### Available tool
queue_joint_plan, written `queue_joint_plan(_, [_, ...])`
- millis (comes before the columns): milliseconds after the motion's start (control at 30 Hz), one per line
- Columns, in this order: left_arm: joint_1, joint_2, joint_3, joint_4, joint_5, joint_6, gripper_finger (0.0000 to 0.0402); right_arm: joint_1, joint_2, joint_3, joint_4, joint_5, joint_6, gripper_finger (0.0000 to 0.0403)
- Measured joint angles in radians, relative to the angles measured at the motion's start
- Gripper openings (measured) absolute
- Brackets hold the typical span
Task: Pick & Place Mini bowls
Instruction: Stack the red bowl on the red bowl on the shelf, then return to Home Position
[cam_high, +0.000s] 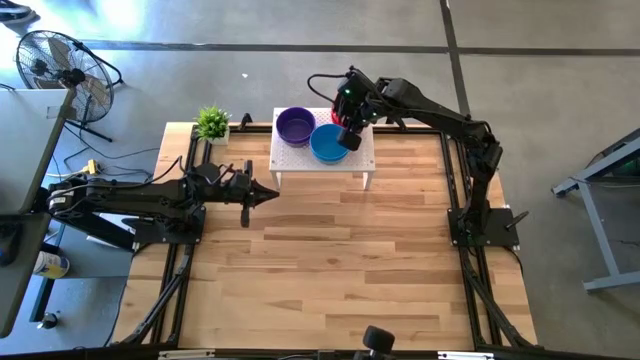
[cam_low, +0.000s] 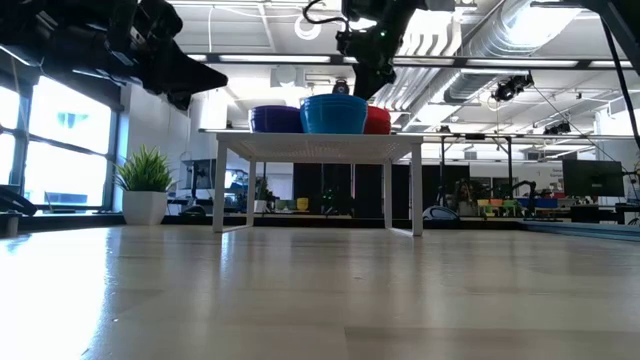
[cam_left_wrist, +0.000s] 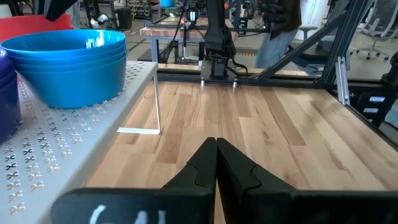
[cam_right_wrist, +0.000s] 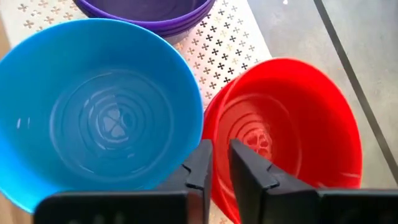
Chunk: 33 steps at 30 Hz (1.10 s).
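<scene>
Three stacks of mini bowls stand on their bases on the white perforated stand (cam_high: 355, 160): purple (cam_high: 294, 125), blue (cam_high: 326, 145) and red (cam_right_wrist: 292, 118), the red mostly hidden under my right arm in the high view. My right gripper (cam_right_wrist: 219, 149) hovers just above the bowls, over the red stack's rim where it meets the blue stack (cam_right_wrist: 99, 112). It points down, its fingers a narrow gap apart. The low view shows this gripper (cam_low: 368, 88) a little above the rims. My left gripper (cam_high: 272, 193) waits shut above the table, left of the stand's near edge.
A small green potted plant (cam_high: 212, 123) stands at the table's far left corner, beside the stand. Dark frame rails run along the table's left and right edges. Bare wood stretches from the stand to the near edge. A fan (cam_high: 60, 65) stands on the floor off the table.
</scene>
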Motion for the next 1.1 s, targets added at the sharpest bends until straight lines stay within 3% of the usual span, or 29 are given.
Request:
queue_joint_plan(267, [0.000, 0.000, 0.000, -0.018, -0.001, 0.007, 0.0000, 0.000, -0.001, 0.001, 0.014, -0.025, 0.002, 0.0082])
queue_joint_plan(500, [0.000, 0.000, 0.000, -0.025, -0.001, -0.014, 0.0000, -0.028, -0.003, 0.000, 0.016, -0.103, -0.029, 0.0010])
queue_joint_plan(700, [0.000, 0.000, 0.000, -0.026, -0.001, -0.023, 0.0000, -0.023, -0.048, -0.019, 0.066, -0.194, -0.072, 0.0007])
queue_joint_plan(867, [0.000, -0.014, 0.000, -0.058, -0.031, -0.019, 0.0000, 0.046, -0.174, -0.239, 0.331, -0.242, -0.095, 0.0003])
queue_joint_plan(1100, [0.000, -0.080, 0.000, -0.091, -0.080, -0.012, 0.0000, 0.181, -0.455, -0.769, 0.901, -0.247, -0.079, 0.0001])
